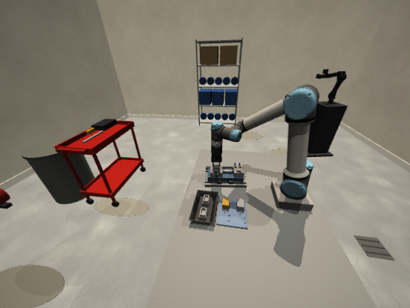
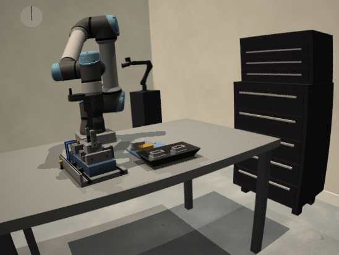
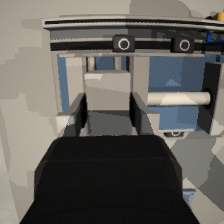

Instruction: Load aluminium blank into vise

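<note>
My gripper (image 1: 216, 167) stands upright over the blue vise (image 1: 225, 176), at its left end. In the wrist view the fingers are shut on a grey aluminium blank (image 3: 107, 91), held in the vise's opening; I cannot tell whether it rests on the low bars. The gripper (image 2: 91, 140) and the vise (image 2: 90, 159) also show in the exterior view. The dark outfeed tray (image 1: 203, 206) holds two finished parts, pockets up. The blue infeed plate (image 1: 233, 215) carries a brass blank (image 1: 226, 202) and an aluminium blank (image 1: 240, 204).
A white rod (image 3: 177, 98) crosses the vise to the right of the fingers. The arm's base (image 1: 293, 187) stands right of the vise. A red cart (image 1: 101, 157) and a shelf (image 1: 218, 82) stand off the table, and a black drawer cabinet (image 2: 283, 114) stands beside it.
</note>
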Robot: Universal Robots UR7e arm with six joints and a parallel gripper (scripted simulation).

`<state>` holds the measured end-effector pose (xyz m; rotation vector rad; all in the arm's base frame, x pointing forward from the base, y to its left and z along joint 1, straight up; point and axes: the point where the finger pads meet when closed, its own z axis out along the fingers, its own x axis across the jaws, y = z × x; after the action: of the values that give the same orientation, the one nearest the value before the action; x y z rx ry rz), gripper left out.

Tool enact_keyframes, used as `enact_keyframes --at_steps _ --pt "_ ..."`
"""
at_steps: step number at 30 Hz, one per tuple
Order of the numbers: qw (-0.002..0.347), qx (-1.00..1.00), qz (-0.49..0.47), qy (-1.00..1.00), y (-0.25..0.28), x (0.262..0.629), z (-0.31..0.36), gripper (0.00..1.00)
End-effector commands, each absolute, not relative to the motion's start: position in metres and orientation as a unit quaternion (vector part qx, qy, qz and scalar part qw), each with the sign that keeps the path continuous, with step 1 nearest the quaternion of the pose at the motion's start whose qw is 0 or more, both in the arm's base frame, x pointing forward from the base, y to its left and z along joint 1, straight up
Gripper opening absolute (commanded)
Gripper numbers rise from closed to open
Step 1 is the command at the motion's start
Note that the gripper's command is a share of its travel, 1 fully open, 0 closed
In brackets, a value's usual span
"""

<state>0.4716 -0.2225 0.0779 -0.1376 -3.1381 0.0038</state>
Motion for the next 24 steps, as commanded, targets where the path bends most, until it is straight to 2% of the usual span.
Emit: enact_keyframes --at_steps 1,24 --pt "-0.001 -0.044 0.002 -0.999 -0.2227 0.472 0.0769 0.0" --pt "-0.001 -0.044 0.002 -0.999 -0.2228 0.472 0.0717 0.0"
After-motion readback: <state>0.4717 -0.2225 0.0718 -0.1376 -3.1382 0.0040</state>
